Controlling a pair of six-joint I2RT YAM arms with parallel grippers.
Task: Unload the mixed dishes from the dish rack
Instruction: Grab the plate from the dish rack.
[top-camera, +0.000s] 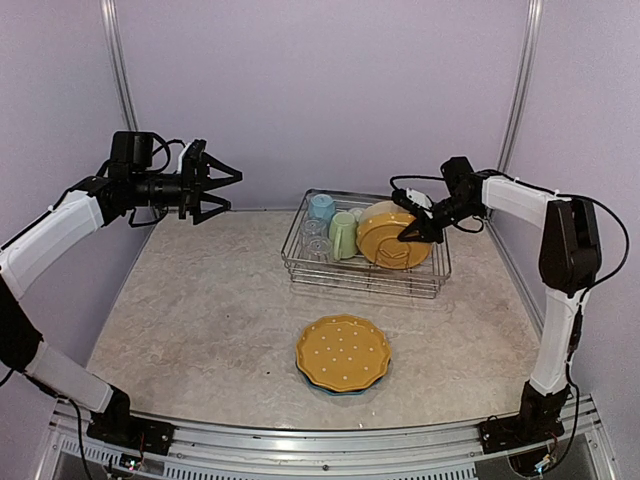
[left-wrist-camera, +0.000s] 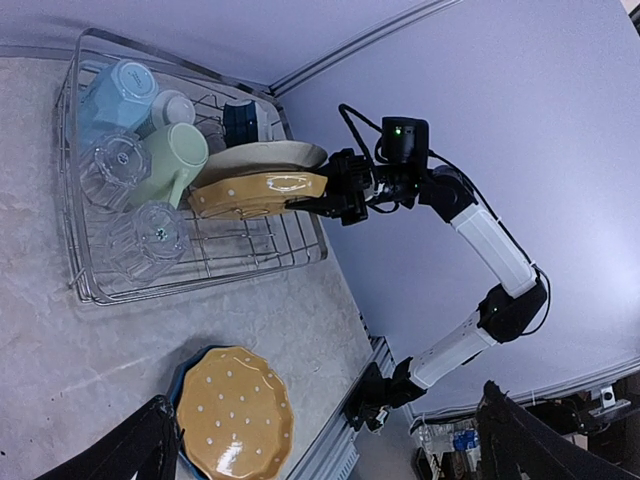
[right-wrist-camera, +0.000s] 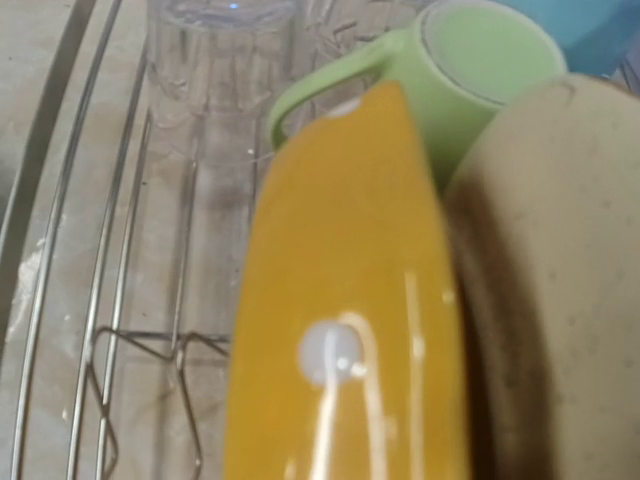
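right gripper (top-camera: 410, 234) is at the right end of the dish rack (top-camera: 365, 282), fingertips on the upper rim of the dotted yellow-orange plate (top-camera: 383, 236). that plate stands on edge in the rack's slots. left wrist view shows the dark fingers lying along the plate's rim. can't tell whether they're clamped on it or just around it. right wrist view is filled by the plate's edge, and its own fingers don't show.

rest of the load, placed against the rack:
- cream plate (right-wrist-camera: 550, 280): also on edge, touching the yellow-orange one on the side nearer the rack's back wall
- pale green mug (top-camera: 343, 236): mid rack, just beside the yellow-orange plate on its left
- light blue mug (top-camera: 322, 207): back left corner of the rack
- clear glasses (left-wrist-camera: 112, 170): two of them, left end of the rack, toward the front
- dark bowl (left-wrist-camera: 240, 120): against the rack's back wall, behind the plates, mostly hidden

out of the rack: a second dotted yellow-orange plate (top-camera: 343, 352) lies flat on the table (top-camera: 200, 300), in front of the rack and well apart from it. it's stacked on a blue plate (top-camera: 322, 385), which shows only a sliver of rim.

left gripper (top-camera: 230, 190) hangs up off the table, well left of the rack and pointing toward it. its jaws are spread wide with nothing between them, and it touches none of the dishes.
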